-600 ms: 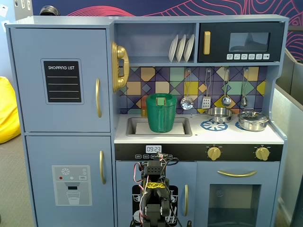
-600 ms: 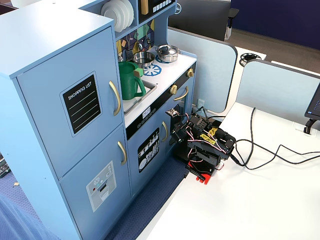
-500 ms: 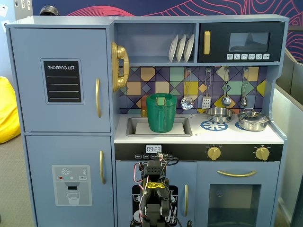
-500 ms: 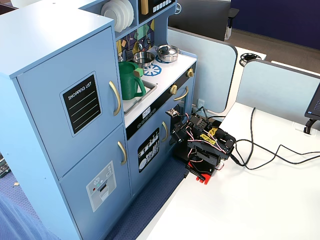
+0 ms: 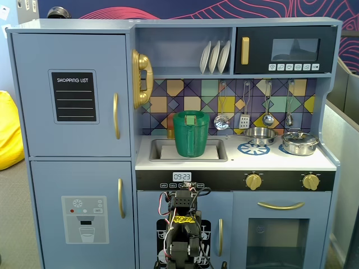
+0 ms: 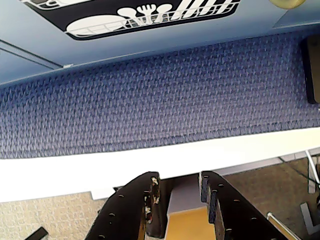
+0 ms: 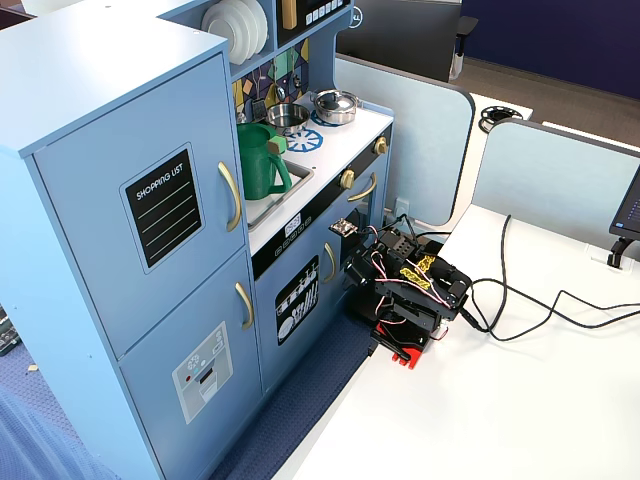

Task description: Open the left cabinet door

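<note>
The left cabinet door [image 5: 73, 95] is blue-grey with a black "SHOPPING LIST" panel and a vertical gold handle [image 5: 116, 116]. It stands flush and closed at the upper left of the toy kitchen. It also shows closed in the other fixed view [image 7: 150, 200], with its handle [image 7: 231, 196]. My arm [image 5: 182, 235] sits folded low in front of the kitchen's middle, far below and to the right of that door, and it rests on the white table [image 7: 500, 400] in the other fixed view [image 7: 405, 290]. In the wrist view my gripper [image 6: 180, 181] has its jaws apart and empty, pointing down over the table edge.
A blue-grey door with a water-dispenser graphic [image 5: 84, 218] is under the left door. A small dish-rack door [image 6: 150, 15] is right in front of the arm. A green pitcher [image 5: 191, 134] stands in the sink. Blue carpet [image 6: 150, 95] lies between table and kitchen. Cables [image 7: 530, 300] trail across the table.
</note>
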You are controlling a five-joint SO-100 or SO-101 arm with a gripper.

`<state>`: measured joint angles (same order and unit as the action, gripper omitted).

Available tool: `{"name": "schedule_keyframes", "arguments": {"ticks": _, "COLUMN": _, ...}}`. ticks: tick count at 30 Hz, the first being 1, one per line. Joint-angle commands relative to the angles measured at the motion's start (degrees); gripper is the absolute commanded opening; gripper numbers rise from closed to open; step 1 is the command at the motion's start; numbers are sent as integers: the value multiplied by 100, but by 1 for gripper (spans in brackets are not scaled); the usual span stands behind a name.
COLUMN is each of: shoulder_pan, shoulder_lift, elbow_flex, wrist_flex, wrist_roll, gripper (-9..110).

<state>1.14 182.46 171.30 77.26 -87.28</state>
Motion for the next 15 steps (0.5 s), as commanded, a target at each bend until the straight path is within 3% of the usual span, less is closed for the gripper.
{"name": "schedule_keyframes", "arguments": {"ticks": 1, "shoulder_pan": -563, "shoulder_lift": -44, "elbow_flex": -202, "wrist_flex": 9, "wrist_roll": 413, "gripper": 0}}
{"name": "schedule_keyframes", "arguments": {"ticks": 4, "shoulder_pan": -1222, "shoulder_lift": -141, "elbow_flex": -721, "wrist_flex": -1494, "wrist_roll": 1037, "gripper": 5}}
{"name": "schedule_keyframes", "arguments": {"ticks": 9, "shoulder_pan": -2452, "shoulder_lift": -633, "elbow_flex": -1336, "wrist_flex": -4526, "wrist_roll": 835, "gripper": 5}}
{"name": "schedule_keyframes", "arguments": {"ticks": 15, "shoulder_pan": -3630, "shoulder_lift": -1485, "elbow_flex": -2918, "wrist_flex": -4983, "wrist_roll": 220, "gripper": 10}}
